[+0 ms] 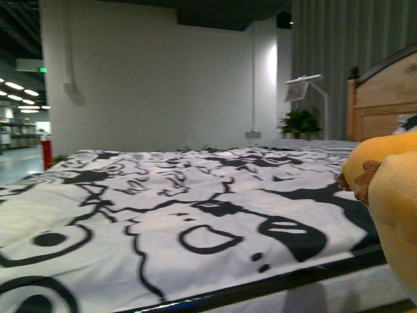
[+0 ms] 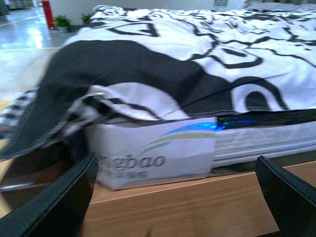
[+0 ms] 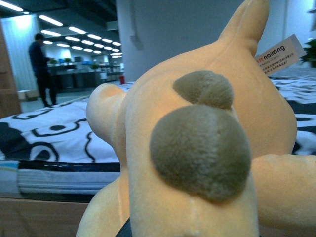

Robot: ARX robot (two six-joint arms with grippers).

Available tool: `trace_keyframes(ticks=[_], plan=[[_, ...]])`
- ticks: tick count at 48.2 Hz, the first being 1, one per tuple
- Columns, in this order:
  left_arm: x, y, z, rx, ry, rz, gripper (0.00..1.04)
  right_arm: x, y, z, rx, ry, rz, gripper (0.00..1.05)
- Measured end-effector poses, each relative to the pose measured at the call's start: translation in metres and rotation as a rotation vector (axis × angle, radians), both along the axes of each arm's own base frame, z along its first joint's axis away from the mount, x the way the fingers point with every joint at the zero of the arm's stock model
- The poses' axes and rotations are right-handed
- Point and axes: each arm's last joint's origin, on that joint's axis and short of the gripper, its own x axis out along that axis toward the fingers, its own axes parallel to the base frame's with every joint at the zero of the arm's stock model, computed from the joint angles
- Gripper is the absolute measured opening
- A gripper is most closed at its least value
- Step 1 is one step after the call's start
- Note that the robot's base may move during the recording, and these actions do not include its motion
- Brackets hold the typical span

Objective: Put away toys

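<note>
The left fingers (image 2: 59, 202) stand spread wide in the left wrist view, 2 dark tips at the lower corners with nothing between them. Past them is the side of the bed: a black-and-white cartoon quilt (image 2: 197, 49) hangs over the mattress (image 2: 256, 140), which carries a printed label (image 2: 153, 158) and sits on a wooden bed frame (image 2: 197, 207). This arm looks idle and low, facing the bed's edge.

In the right wrist view the plush toy (image 3: 197, 148) fills nearly everything: fuzzy orange-yellow, with 2 brown pads facing the camera and a paper tag (image 3: 279, 54) near its top. It sits so close to the lens that I judge the right arm is holding it, but the right fingers are hidden by it, so I cannot tell whether they are pinching it or spread. A person (image 3: 42, 64) stands far behind, beyond the bed.

The front view shows the quilt spread flat and the toy (image 1: 391, 189) at the right edge, beside and partly over the bed's near corner, below the wooden headboard (image 1: 384, 98). Neither arm shows here.

The step in hand appears to be carrying the toy. No box or basket is in sight, so the next move calls for finding the storage place while keeping the soft, bulky body from slipping.
</note>
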Motion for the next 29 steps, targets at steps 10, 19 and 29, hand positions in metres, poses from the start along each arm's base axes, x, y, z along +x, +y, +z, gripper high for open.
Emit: trace_keyframes(ticks=[10, 19, 29], plan=[[0.0, 0.0, 0.0, 0.0, 0.0, 0.0, 0.99, 0.0, 0.0001, 0.0, -0.001, 0.0, 0.002, 0.08], [0.0, 0.0, 0.0, 0.0, 0.0, 0.0, 0.99, -0.0001, 0.0001, 0.0, -0.001, -0.001, 0.003, 0.08], [0.0, 0.0, 0.0, 0.0, 0.0, 0.0, 0.99, -0.0001, 0.0001, 0.0001, 0.0, -0.001, 0.003, 0.08]])
